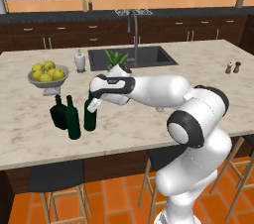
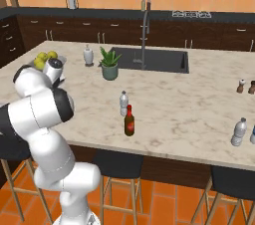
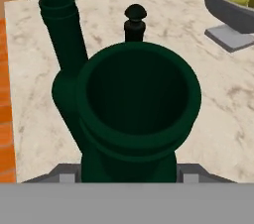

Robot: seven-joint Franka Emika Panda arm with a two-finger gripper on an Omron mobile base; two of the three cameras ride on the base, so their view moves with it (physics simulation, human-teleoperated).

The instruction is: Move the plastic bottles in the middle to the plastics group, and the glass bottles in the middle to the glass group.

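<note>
Green wine bottle (image 1: 90,115) stands upright on the desk (image 1: 149,99), w/ the gripper (image 1: 94,103) down over its neck. In the hand view the bottle's open mouth (image 3: 139,94) sits right in front of the camera, its neck between the two jaw tips at bottom edge, so the jaws look closed on the neck at a middling width; whether the pads truly press the glass I can't tell.

Ref = that wine bottle. Just beside it on its left in the left base view: a second tall slim dark green bottle (image 1: 73,119), and next to that a squat blackish flask (image 1: 59,113) w/ a round stopper. All three close together near the desk's front edge. In the hand view the 2nd green bottle (image 3: 62,34) is up-left of the held one, the flask's stopper (image 3: 134,20) just behind it.

Behind the wine bottle, farther back on the desk: grey fruit bowl (image 1: 48,82) w/ yellow-green fruit, then a white ceramic dispenser (image 1: 80,62), a potted plant (image 1: 116,59) and the sink (image 1: 131,57) w/ tall tap.

Well apart from the wine bottle, mid-desk in the right base view: small clear water bottle (image 2: 123,103) and short brown bottle (image 2: 129,121) w/ red cap, upright, just beside each other. Far end of desk: another clear plastic bottle (image 2: 239,132) near the front edge; two small shakers (image 2: 241,86) behind it.
</note>
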